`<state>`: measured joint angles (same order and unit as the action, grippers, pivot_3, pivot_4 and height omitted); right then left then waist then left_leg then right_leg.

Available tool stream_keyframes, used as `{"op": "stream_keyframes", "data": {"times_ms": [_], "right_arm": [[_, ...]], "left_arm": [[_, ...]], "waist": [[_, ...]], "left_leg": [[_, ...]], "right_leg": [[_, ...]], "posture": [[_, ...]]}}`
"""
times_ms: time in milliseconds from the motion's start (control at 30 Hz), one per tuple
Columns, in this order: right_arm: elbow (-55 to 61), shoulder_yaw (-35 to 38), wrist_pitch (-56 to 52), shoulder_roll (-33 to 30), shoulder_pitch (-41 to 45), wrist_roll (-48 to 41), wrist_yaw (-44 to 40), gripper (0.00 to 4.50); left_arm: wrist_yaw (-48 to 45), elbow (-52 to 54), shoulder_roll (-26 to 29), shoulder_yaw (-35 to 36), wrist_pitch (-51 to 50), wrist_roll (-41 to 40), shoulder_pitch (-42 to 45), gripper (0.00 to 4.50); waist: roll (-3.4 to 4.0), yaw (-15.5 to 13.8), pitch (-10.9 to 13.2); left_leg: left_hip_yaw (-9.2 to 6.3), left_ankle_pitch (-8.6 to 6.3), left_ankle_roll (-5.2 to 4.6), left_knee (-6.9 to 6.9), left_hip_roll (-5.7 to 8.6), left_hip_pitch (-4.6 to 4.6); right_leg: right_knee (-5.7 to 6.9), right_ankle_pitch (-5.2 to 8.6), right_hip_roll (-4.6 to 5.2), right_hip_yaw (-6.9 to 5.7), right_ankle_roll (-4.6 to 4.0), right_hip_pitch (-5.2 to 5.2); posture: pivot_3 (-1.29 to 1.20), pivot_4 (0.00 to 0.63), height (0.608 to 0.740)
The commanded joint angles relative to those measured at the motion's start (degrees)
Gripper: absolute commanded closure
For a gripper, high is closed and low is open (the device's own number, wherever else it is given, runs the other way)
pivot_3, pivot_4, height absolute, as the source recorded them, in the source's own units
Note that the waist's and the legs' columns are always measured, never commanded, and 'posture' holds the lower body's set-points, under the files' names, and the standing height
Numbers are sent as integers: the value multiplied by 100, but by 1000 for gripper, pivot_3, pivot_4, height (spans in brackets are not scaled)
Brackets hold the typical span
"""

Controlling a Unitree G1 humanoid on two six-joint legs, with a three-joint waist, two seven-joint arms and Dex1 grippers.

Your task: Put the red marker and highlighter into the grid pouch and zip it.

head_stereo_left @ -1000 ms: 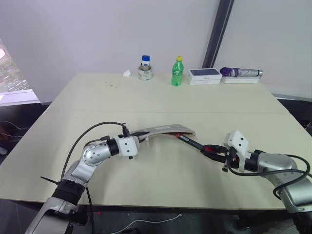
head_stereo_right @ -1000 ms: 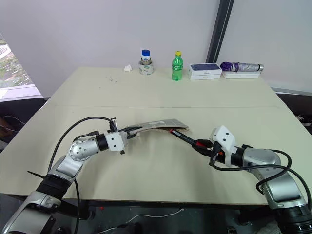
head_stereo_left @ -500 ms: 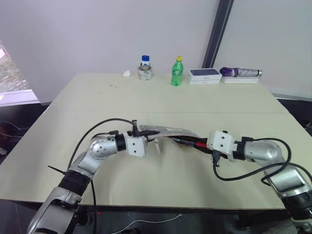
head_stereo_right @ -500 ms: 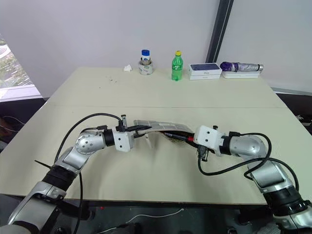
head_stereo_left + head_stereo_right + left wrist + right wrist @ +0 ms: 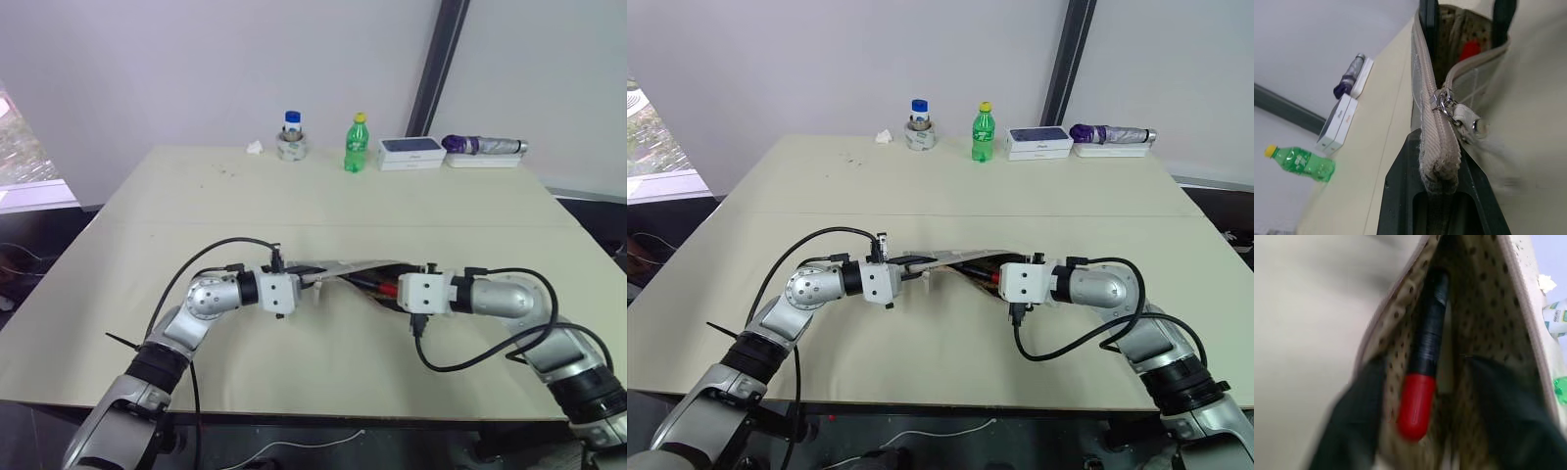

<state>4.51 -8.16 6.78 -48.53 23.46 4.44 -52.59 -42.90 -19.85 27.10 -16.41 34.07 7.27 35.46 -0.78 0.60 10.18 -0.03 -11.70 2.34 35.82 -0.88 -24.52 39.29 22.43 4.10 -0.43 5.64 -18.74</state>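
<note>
The marker [image 5: 1424, 367] lies lengthwise inside the pouch [image 5: 955, 259], red cap between the spread right gripper [image 5: 1427, 423], while the left gripper [image 5: 1439, 171] pinches the pouch's end.

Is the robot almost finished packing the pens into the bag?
Partly. The black marker with the red cap lies inside the open grey grid fabric pouch, between the open right pincer's fingers. The left pincer grips the pouch's zipper end, holding it up. I cannot see the yellow highlighter in the pouch, and the zipper is unzipped.
</note>
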Motion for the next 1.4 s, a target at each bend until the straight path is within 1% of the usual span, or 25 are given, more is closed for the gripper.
{"op": "stream_keyframes", "data": {"times_ms": [33,133,233,300,333,367,400,433,533,567,600,633,800,900,1000,1100,1233,1400], "right_arm": [[775,766,-537,-254,-310,-761,-194,165],[1531,1484,-1361,-178,-659,-1731,-116,165],[2189,1855,-2331,-138,-860,-2573,-34,165],[2651,1902,-3232,-117,-1006,-3201,135,165],[2922,1836,-3690,-93,-1176,-3603,194,165],[3162,1667,-4048,-4,-1371,-3808,348,165],[3346,1517,-4249,76,-1534,-3904,476,165],[3455,1400,-4346,296,-1709,-4020,650,165],[3115,1011,-4274,1006,-2024,-3626,1312,165],[2833,770,-4038,1191,-2056,-3152,1602,165],[2635,505,-3754,1265,-2065,-2722,1715,165],[2439,381,-3594,1485,-2003,-2593,1811,165],[1334,308,-3127,2240,-1359,-2168,2251,165],[1185,293,-3130,2522,-1152,-2362,2137,165],[1359,79,-3142,2550,-1090,-2460,1783,165],[1383,21,-3244,2616,-992,-2595,1609,165],[1399,-80,-3290,2701,-884,-2662,1481,165],[1105,-99,-3282,2925,-606,-2575,1597,165]], "left_arm": [[173,160,73,265,-55,-80,-54,4500],[264,204,30,285,-106,-50,-113,4500],[412,152,-53,295,-201,31,-130,4500],[529,94,-103,294,-264,125,-105,4500],[567,100,-147,299,-321,128,-87,4500],[596,139,-187,288,-373,142,-76,4500],[614,179,-214,267,-392,165,-71,4500],[670,229,-229,228,-365,268,-69,4500],[819,407,-315,158,-411,483,-112,4500],[872,474,-336,143,-432,561,-130,4500],[898,530,-335,108,-406,655,-139,4500],[952,586,-298,68,-324,827,-129,4500],[1175,688,-152,-43,-93,1378,-22,4500],[1218,676,-153,-22,-127,1387,2,4500],[1258,705,-151,-5,-187,1371,-35,4500],[1281,784,-161,-11,-258,1361,-105,4500],[1297,889,-194,-11,-370,1332,-171,4500],[1293,975,-203,-15,-441,1327,-206,4500]], "waist": [[0,-12,0],[0,-10,0],[0,-10,0],[-1,-10,0],[-1,-14,0],[-2,-23,-1],[-3,-22,-1],[-3,-21,0],[-3,-9,0],[-3,-6,0],[-3,-2,0],[-3,-4,0],[-1,12,0],[0,0,0],[0,-7,0],[0,-6,0],[0,3,0],[0,3,0]], "left_leg": [[0,0,0,0,0,0],[-2,0,0,1,0,0],[-7,-1,-1,4,-1,1],[-13,-5,-6,6,-1,3],[-14,-15,-23,6,-2,3],[-14,-15,-25,6,-2,2],[-17,-16,-26,7,-1,3],[-20,-17,-28,8,-1,2],[-19,-18,-30,12,2,1],[-20,-18,-30,12,2,2],[-19,-18,-30,13,3,2],[-20,-18,-30,14,4,3],[-16,-14,-22,8,5,3],[-16,-13,-20,7,2,3],[-14,-13,-20,1,3,1],[-14,-17,-26,2,4,0],[-15,-19,-30,2,3,1],[-15,-18,-29,2,3,1]], "right_leg": [[0,0,0,0,0,0],[0,0,1,0,0,5],[-1,0,0,0,0,10],[-1,0,-1,-2,0,15],[-2,0,-1,-3,0,16],[-3,0,-1,-3,0,16],[-5,0,-1,-6,0,20],[-8,0,-1,-6,0,22],[-6,-1,0,-7,2,22],[-6,-2,-1,-7,4,23],[-4,-3,-1,-7,5,21],[-4,-3,-1,-6,6,22],[-3,-3,-3,-5,6,13],[-3,-3,-5,-4,6,10],[-6,-3,-2,-5,7,8],[-5,-3,-1,-5,6,9],[-4,-3,-2,-5,6,8],[-4,-3,-2,-5,7,8]], "posture": [[0,150,740],[0,150,740],[0,150,740],[0,150,740],[0,150,740],[0,150,740],[0,150,740],[0,150,740],[0,150,740],[0,150,740],[0,150,740],[0,150,740],[0,150,740],[0,150,740],[0,150,740],[0,150,740],[0,150,740],[0,150,740]]}}
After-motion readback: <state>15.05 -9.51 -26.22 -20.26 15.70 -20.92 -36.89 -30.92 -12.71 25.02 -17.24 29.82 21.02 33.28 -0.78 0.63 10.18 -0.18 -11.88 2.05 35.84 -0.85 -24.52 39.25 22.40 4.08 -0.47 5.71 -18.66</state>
